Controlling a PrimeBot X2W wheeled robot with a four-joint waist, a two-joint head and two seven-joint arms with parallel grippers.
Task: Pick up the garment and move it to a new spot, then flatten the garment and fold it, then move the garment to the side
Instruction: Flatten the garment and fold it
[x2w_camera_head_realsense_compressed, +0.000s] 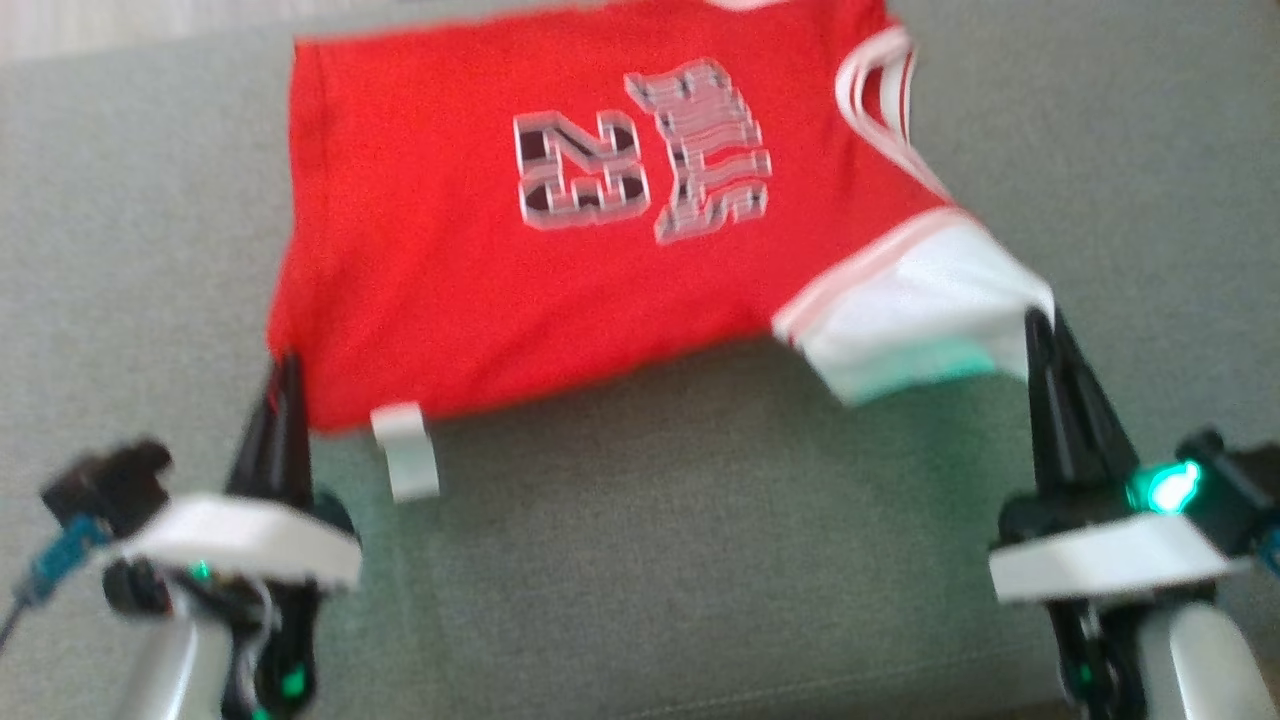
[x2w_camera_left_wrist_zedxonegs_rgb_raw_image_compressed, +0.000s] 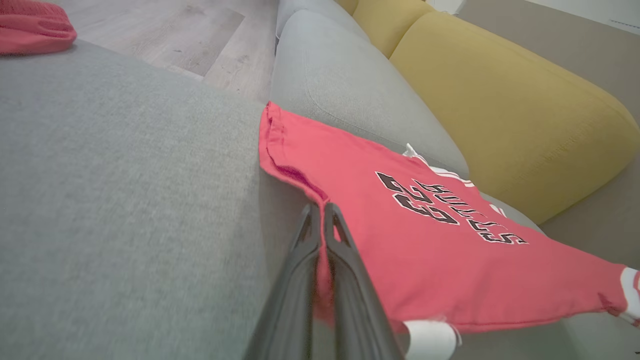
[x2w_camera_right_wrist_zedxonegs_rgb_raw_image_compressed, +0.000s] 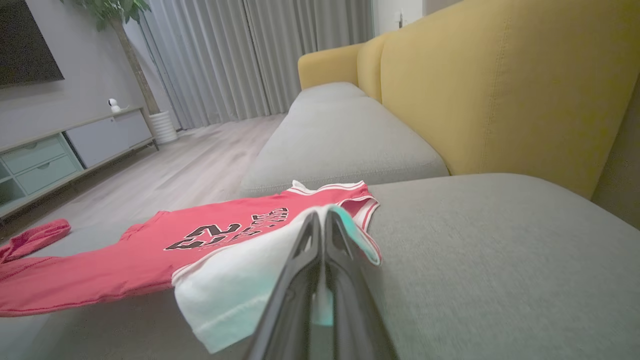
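The garment (x2w_camera_head_realsense_compressed: 480, 230) is a red jersey with white sleeves and black-and-white lettering, spread over the grey sofa seat (x2w_camera_head_realsense_compressed: 700, 560). My left gripper (x2w_camera_head_realsense_compressed: 285, 375) is shut on the jersey's near hem corner; in the left wrist view red cloth (x2w_camera_left_wrist_zedxonegs_rgb_raw_image_compressed: 400, 240) is pinched between the dark fingers (x2w_camera_left_wrist_zedxonegs_rgb_raw_image_compressed: 345, 280). My right gripper (x2w_camera_head_realsense_compressed: 1045, 335) is shut on the white sleeve (x2w_camera_head_realsense_compressed: 910, 310), whose cloth (x2w_camera_right_wrist_zedxonegs_rgb_raw_image_compressed: 235, 285) is clamped between the fingers (x2w_camera_right_wrist_zedxonegs_rgb_raw_image_compressed: 345, 295) in the right wrist view. The near edge hangs slightly lifted between the two grippers. A white tag (x2w_camera_head_realsense_compressed: 405, 450) dangles from the hem.
Yellow back cushions (x2w_camera_right_wrist_zedxonegs_rgb_raw_image_compressed: 490, 85) rise behind the grey seat. Another red cloth (x2w_camera_left_wrist_zedxonegs_rgb_raw_image_compressed: 30, 27) lies at the seat's far edge. Beyond the sofa are a wood floor (x2w_camera_right_wrist_zedxonegs_rgb_raw_image_compressed: 190, 155), a low cabinet (x2w_camera_right_wrist_zedxonegs_rgb_raw_image_compressed: 60, 150) and a potted plant (x2w_camera_right_wrist_zedxonegs_rgb_raw_image_compressed: 160, 125) by grey curtains.
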